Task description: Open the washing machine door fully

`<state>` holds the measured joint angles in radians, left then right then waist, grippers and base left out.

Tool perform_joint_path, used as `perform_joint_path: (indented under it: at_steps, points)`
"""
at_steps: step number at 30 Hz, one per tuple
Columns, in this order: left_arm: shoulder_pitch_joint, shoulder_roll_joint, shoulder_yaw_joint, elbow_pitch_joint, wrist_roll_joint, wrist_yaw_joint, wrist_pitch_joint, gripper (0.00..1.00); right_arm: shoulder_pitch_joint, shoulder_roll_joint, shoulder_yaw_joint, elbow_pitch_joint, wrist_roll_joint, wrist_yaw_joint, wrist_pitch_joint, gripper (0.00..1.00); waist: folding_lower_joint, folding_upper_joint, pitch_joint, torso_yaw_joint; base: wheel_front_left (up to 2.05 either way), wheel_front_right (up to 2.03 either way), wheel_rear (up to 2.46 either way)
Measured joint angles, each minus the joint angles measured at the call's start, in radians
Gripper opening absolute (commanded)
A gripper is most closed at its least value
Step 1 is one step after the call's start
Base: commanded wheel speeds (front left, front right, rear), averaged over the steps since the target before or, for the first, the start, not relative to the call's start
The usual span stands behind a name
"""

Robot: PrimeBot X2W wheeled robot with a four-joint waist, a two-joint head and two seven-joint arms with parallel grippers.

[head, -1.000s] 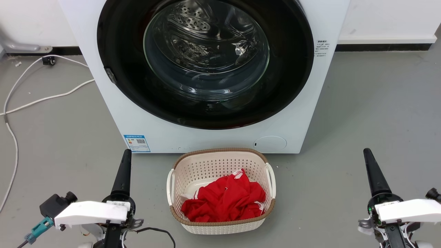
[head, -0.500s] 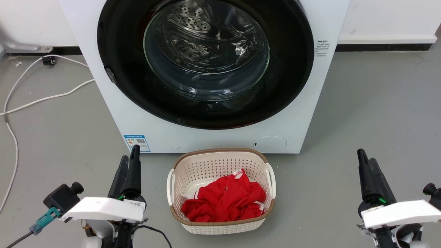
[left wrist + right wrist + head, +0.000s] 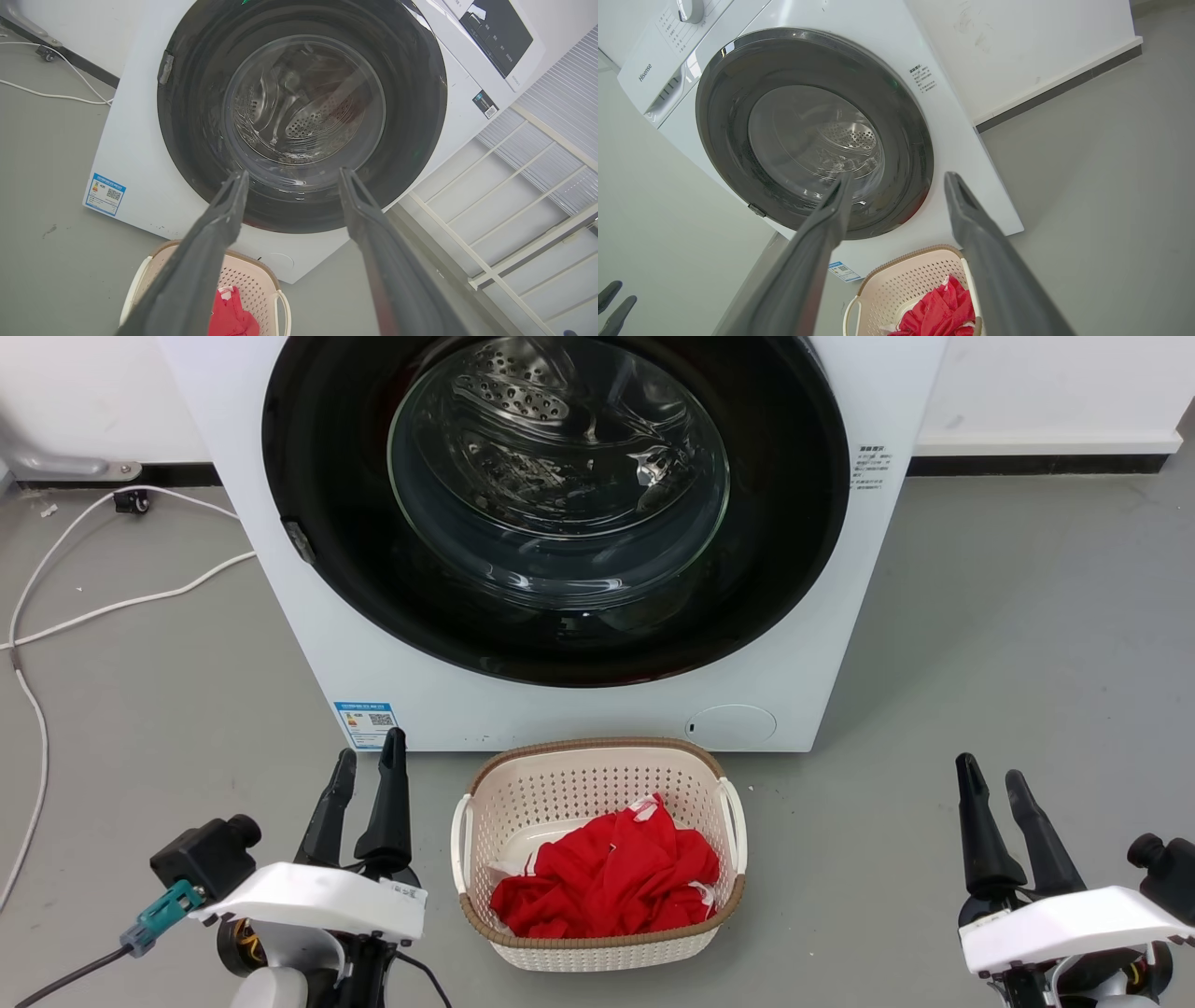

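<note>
Left hand (image 3: 372, 744) & right hand (image 3: 987, 766) spread, nothing held; washing machine door (image 3: 794, 523) shut, basket (image 3: 597, 744) in front.

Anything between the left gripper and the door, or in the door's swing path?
Nothing visible lies between the open left gripper and the washing machine door. The laundry basket sits low, directly in front of the door; whether the swinging door would clear it I cannot tell.

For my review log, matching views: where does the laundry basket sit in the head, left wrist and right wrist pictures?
Head view: basket bottom centre, before the washing machine.
Left wrist view: bottom edge, left of centre.
Right wrist view: bottom edge, centre.
Shared landmark: the blue label on the machine's lower front corner.
</note>
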<state>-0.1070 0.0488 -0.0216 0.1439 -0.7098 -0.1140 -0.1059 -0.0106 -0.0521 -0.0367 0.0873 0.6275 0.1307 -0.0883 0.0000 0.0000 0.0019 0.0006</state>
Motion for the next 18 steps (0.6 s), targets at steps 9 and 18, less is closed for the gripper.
perform_joint_path:
  at_steps: [9,18]
  points:
    - [-0.008,0.0,-0.008,0.014,0.117,0.004,-0.026,1.0,0.012,0.0,0.002,-0.013,-0.111,0.0,-0.009,1.0,0.0,0.0,0.001,0.0,0.0,0.0,0.0]
    - [-0.017,0.0,-0.02,0.02,0.216,0.004,-0.049,1.0,0.016,0.0,0.004,-0.027,-0.204,0.0,-0.021,1.0,0.0,0.0,0.001,0.001,0.0,0.0,0.0]
